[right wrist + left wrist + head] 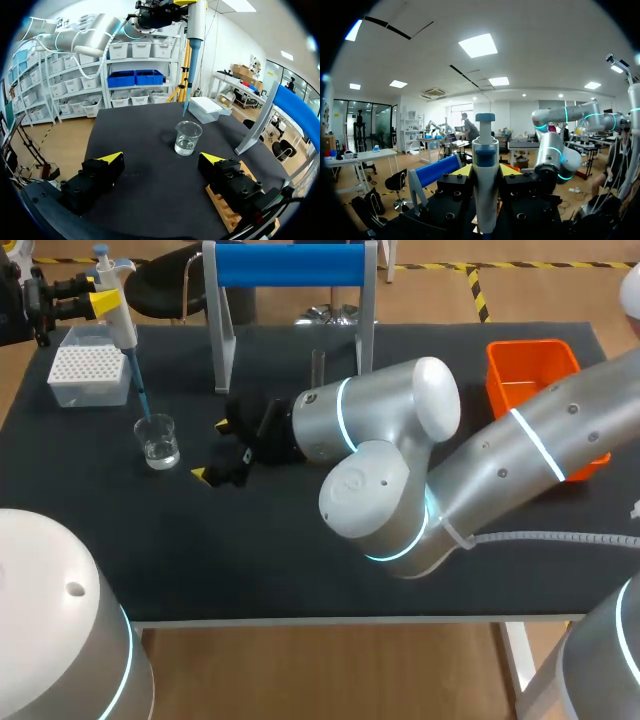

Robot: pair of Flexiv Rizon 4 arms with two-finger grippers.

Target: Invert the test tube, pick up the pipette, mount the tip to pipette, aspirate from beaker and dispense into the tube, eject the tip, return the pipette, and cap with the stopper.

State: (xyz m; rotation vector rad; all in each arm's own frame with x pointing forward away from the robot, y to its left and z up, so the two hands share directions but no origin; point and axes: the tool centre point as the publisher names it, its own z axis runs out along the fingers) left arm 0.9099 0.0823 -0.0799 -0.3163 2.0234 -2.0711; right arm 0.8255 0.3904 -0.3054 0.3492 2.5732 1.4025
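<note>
My left gripper (105, 302) is at the table's far left corner, shut on a white pipette (112, 300) with a blue plunger top. In the left wrist view the pipette (485, 165) stands upright between the yellow fingertips (462, 171). Its blue tip (140, 390) slants down to the rim of a glass beaker (158, 440) holding clear liquid. Whether the tip end is in the liquid I cannot tell. My right gripper (212, 450) lies low over the mat just right of the beaker, open and holding nothing. From its wrist the beaker (188, 138) is ahead of the right gripper (161, 159), with the blue tip (189, 75) above it.
A white tip box (88, 375) sits behind the beaker. A blue-topped rack (290, 265) on grey legs stands at the back middle, with a thin upright tube (318, 368) under it. An orange bin (535, 370) is at the back right. A wooden block (225, 212) lies under one right finger.
</note>
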